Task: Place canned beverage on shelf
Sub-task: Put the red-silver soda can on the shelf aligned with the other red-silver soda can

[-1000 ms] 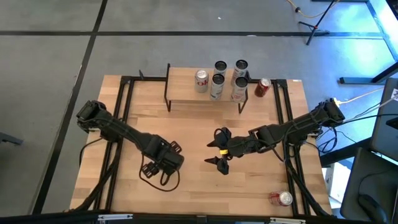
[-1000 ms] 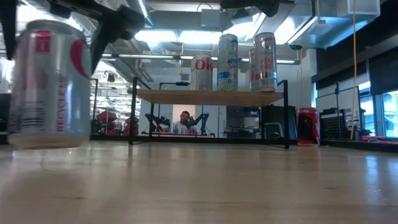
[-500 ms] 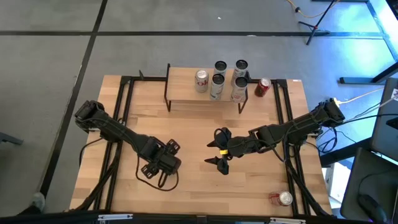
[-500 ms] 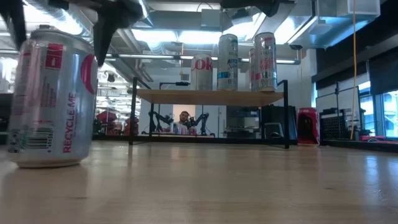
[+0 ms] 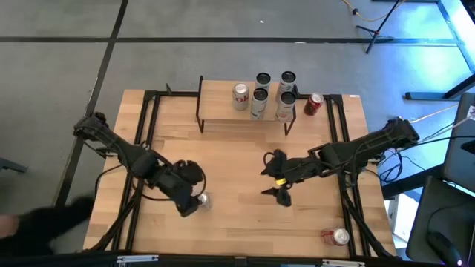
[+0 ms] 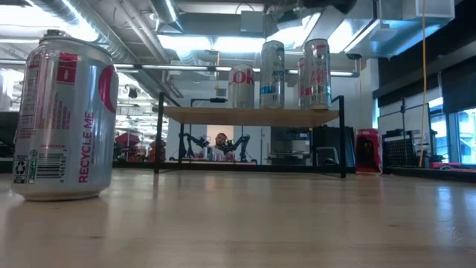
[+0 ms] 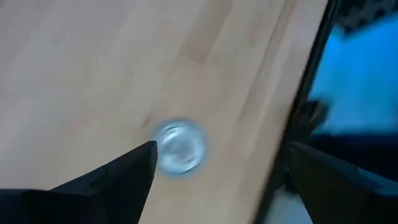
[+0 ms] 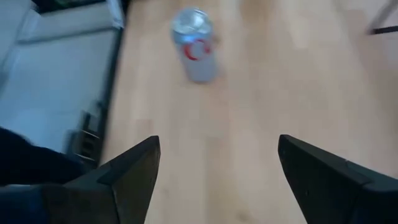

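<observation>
My left tool [image 5: 190, 205] hangs with its jaws spread wide and nothing between them, just beside a silver diet-cola can [image 5: 202, 199] standing upright on the tabletop [image 5: 230, 222]. My right tool [image 5: 276, 185], equally wide and empty, waits near the tabletop's middle, well apart from that can. I judge the can light, stiff only if full, thin-walled and slick, so I would take it across the middle of its round side, squeezing gently. Farther out stands the shelf [image 5: 215, 111], carrying five upright cans [image 5: 260, 95]. A red can [image 5: 314, 103] stands on the tabletop just past the shelf's end, and another red-and-silver can [image 5: 335, 236] stands upright near my right arm's edge: eight cans, one shelf.
</observation>
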You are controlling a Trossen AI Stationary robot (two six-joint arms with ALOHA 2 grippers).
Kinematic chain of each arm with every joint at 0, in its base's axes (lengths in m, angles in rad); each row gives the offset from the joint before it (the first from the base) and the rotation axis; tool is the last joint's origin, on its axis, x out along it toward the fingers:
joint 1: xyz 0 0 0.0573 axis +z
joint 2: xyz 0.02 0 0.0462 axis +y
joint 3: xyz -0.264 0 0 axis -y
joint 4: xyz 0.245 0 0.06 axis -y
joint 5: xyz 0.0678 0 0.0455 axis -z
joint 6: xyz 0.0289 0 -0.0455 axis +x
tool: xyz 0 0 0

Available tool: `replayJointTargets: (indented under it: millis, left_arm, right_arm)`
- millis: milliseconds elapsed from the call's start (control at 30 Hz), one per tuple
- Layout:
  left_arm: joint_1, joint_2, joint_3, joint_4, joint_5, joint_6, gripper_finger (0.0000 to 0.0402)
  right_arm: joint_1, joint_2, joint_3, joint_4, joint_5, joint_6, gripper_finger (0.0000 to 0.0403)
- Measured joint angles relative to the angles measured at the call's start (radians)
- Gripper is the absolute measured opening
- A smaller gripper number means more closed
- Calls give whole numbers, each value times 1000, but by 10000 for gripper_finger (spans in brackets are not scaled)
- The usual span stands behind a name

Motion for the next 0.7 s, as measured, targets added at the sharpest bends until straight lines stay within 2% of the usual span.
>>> replayJointTargets:
  millis: [133,200,267,400,567,700]
  left_arm:
    - [-55,13,0,92,-147,-235,341]
    - [-76,39,0,93,-248,-318,341]
    - [-86,74,0,60,-299,-418,341]
    - [-111,170,0,10,-282,-594,341]
    - [-113,278,-1,-34,-176,-673,341]
    - [-112,288,2,-47,-171,-716,341]
  right_arm:
    - [0,-65,0,-121,96,-65,312]
    - [0,-94,0,-176,116,-97,312]
    - [0,-115,0,-226,120,-130,312]
    - [0,-143,0,-305,120,-193,312]
    - [0,-150,0,-362,120,-237,312]
    - [0,-150,0,-394,103,-238,312]
